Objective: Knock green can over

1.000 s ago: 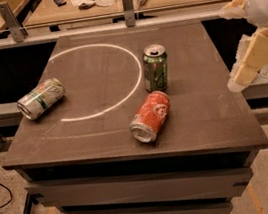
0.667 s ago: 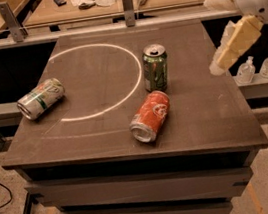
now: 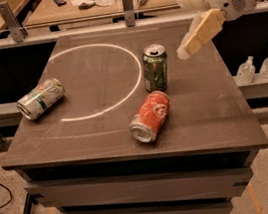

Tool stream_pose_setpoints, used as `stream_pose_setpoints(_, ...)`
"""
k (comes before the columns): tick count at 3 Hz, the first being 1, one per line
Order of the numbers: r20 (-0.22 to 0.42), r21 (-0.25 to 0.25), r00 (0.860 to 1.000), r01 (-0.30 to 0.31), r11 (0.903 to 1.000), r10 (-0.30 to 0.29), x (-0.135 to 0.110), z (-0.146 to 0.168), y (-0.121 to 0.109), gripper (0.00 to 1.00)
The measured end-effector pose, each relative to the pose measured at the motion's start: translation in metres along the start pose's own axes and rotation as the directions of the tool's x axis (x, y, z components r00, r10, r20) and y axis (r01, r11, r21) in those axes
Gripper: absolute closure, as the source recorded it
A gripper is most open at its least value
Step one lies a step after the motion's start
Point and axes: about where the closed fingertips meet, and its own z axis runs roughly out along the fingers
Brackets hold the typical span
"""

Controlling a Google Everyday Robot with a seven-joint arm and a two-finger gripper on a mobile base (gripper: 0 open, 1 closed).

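Observation:
The green can (image 3: pixel 155 68) stands upright near the middle of the dark table (image 3: pixel 103 134), just right of the white circle line. It is dark green with a silver top and pull tab. My gripper (image 3: pixel 186 50) hangs in the air to the can's right, a short gap away and near the height of its top. The cream fingers (image 3: pixel 202 31) point down and to the left toward the can. The gripper touches nothing.
An orange-red can (image 3: pixel 149 116) lies on its side just in front of the green can. A pale silver-white can (image 3: pixel 40 98) lies on its side at the table's left. Two small clear bottles (image 3: pixel 259 68) stand on a lower ledge at the right. A cluttered bench runs behind.
My gripper has moved left and up from beyond the table's right edge to a spot close beside the green can. The cans have not moved.

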Motion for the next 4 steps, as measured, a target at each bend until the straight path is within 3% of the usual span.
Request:
stream_pose_setpoints(1,0.106,-0.024,0.994,-0.02,0.9995,0.022,-0.007,0.024,-0.006,0.0)
stream_pose_setpoints(2,0.219,-0.019,0.975,-0.035,0.9992,0.038,-0.008,0.045,-0.002,0.0)
stream_pose_setpoints(3,0.32,0.004,0.944,-0.08,0.9968,0.075,0.004,0.086,0.004,0.0)
stream_pose_setpoints(4,0.353,0.005,0.93,-0.108,0.9941,0.099,0.01,0.109,0.008,0.0)
